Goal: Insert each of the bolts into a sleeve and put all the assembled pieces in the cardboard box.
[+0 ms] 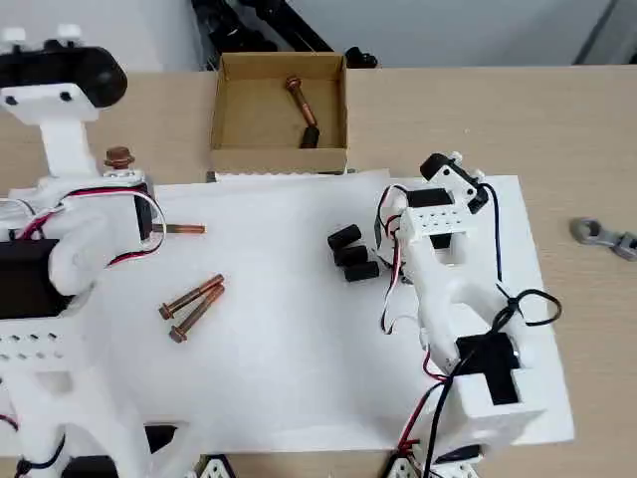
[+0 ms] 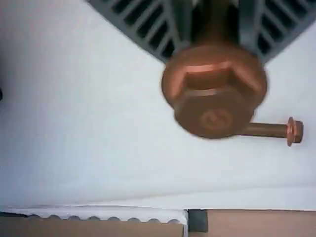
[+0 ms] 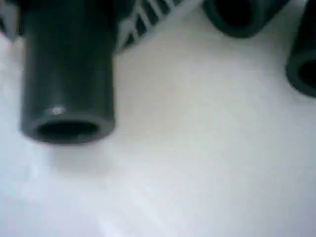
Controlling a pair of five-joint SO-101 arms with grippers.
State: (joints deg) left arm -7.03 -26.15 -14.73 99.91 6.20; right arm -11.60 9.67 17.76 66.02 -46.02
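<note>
In the cardboard box (image 1: pixel 227 110): 1 assembled piece (image 1: pixel 304 115), a bolt in a sleeve, lying diagonal. L gripper (image 2: pixel 212 15) pinches a held bolt (image 2: pixel 215 94) by the shank, head twd the cam. R gripper (image 3: pixel 74 15) is clamped on a black sleeve (image 3: pixel 66 84), bore end free. On the white mat (image 1: pixel 279 378), robot side of the box: 3 loose sleeves (image 1: pixel 350 255) bunched touching, near box's right corner. A bolt pair (image 1: pixel 194 304) lies side by side farther off, to the box's left. A single bolt (image 1: pixel 187 229) pokes out from under the L arm. A wrench (image 1: pixel 602 234) lies well right of the box, off the mat.

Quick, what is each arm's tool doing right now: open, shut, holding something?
Left tool: closed on a copper bolt.
Right tool: closed on a black sleeve.
</note>
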